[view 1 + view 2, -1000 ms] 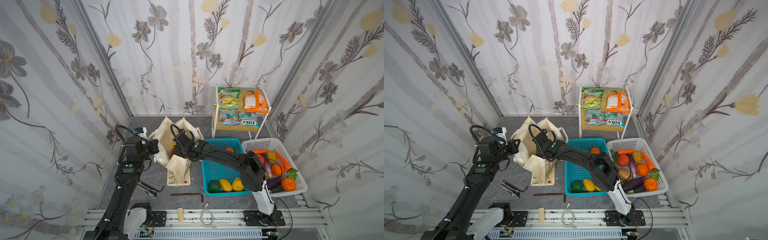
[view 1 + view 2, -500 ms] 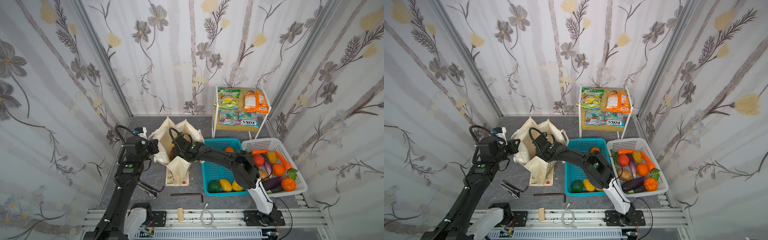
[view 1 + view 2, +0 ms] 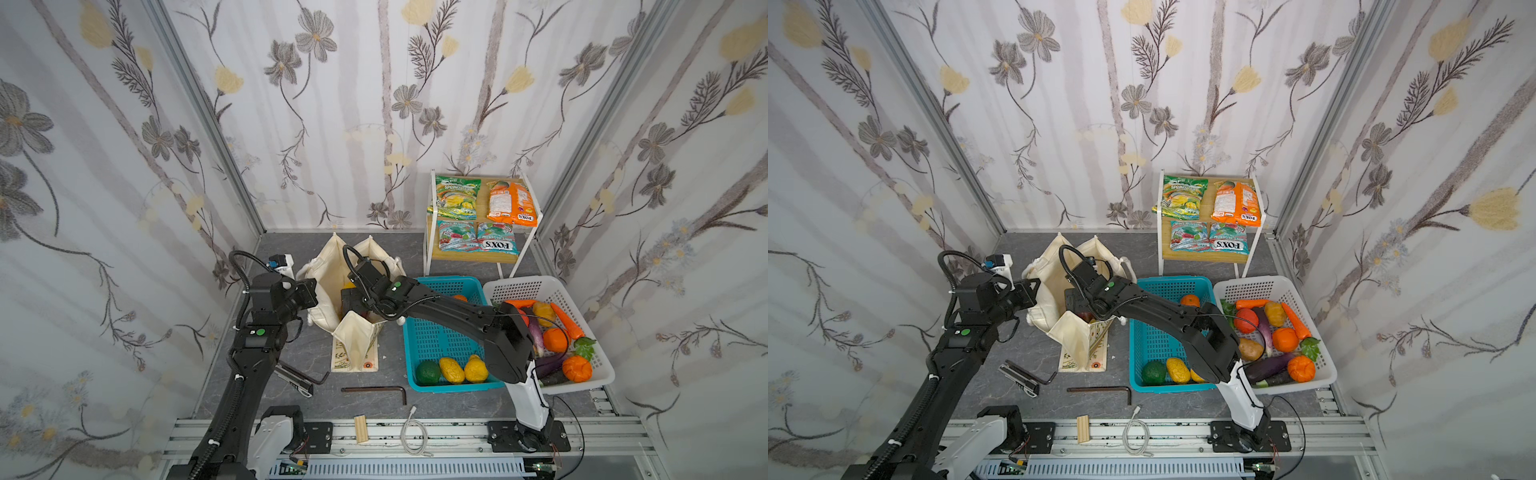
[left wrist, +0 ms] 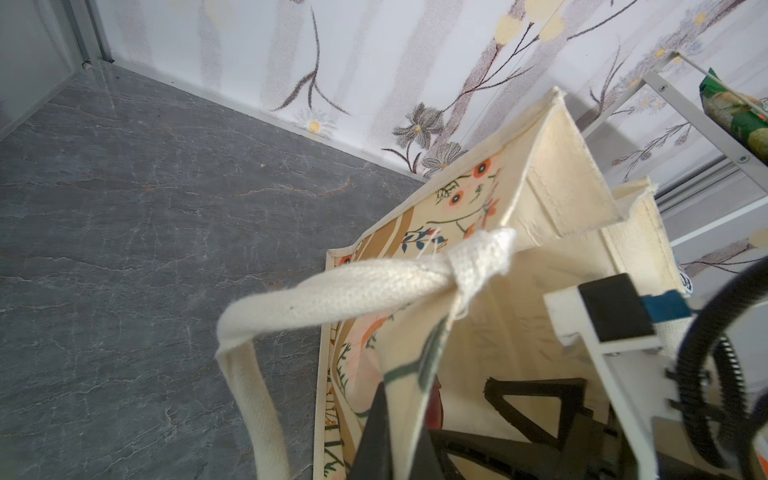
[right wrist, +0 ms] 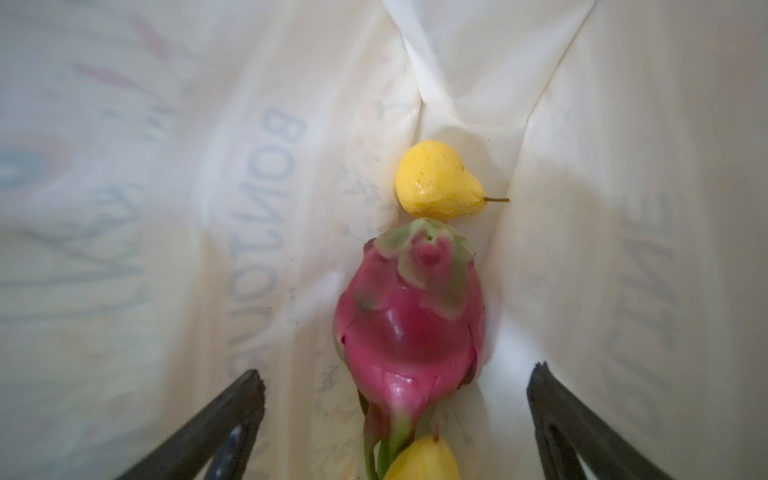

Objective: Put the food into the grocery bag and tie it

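Hold: left gripper [image 4: 399, 432] fingers clenched on the grocery bag [image 3: 357, 349] rim, keeping it agape | Drop: right gripper [image 5: 397, 370] fingers spread, empty, over the dragon fruit [image 5: 409, 316] lying inside | Step, we judge: deposit complete | Next: we lift clear and fetch from the teal basket [image 3: 455, 385].

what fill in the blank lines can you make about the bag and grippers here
The right gripper stands ____ over the dragon fruit.
Inside the grocery bag, the dragon fruit lies between two ____ fruits.
The left gripper is ____ on the bag's wall.
The shelf holds ____ snack packets.
Missing: open; yellow; shut; four
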{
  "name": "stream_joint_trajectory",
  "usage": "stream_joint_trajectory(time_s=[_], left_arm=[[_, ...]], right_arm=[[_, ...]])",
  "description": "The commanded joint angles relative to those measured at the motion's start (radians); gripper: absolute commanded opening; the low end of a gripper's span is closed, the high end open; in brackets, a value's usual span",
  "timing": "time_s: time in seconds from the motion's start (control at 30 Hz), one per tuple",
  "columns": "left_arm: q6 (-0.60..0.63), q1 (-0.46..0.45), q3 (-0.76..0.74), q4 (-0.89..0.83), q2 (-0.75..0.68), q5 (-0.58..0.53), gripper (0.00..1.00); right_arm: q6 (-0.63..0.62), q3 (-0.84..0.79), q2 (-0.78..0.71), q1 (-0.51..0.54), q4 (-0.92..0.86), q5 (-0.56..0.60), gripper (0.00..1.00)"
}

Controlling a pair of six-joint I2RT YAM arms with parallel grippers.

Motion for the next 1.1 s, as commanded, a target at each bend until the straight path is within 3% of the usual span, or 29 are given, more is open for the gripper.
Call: stream_joint_trajectory(time_s=[0.0,0.33,0.67,0.83,1.07], left_arm=[[0.002,0.001,0.008,0.023,-0.005,0.008,0.00],[0.003,0.001,0.008,0.023,-0.009,0.007,0.00],[0.002,0.001,0.008,0.023,-0.010,0.007,0.00],[0.002,0.001,0.006,0.023,-0.009,0.008,0.00],[0.002,0.001,0.006,0.023,-0.007,0.005,0.00]], right_arm=[[-0.030,0.002,-0.056,0.006,0.022,0.018,1.00],[-0.038,-0.042,-0.240,0.007,0.052,0.052,1.00],[-0.042,-0.179,-0.431,-0.012,0.060,0.221,1.00],[-0.025,-0.267,-0.470,-0.064,0.064,0.211,1.00],[-0.008,-0.366,-0.464,-0.095,0.116,0.116,0.82]])
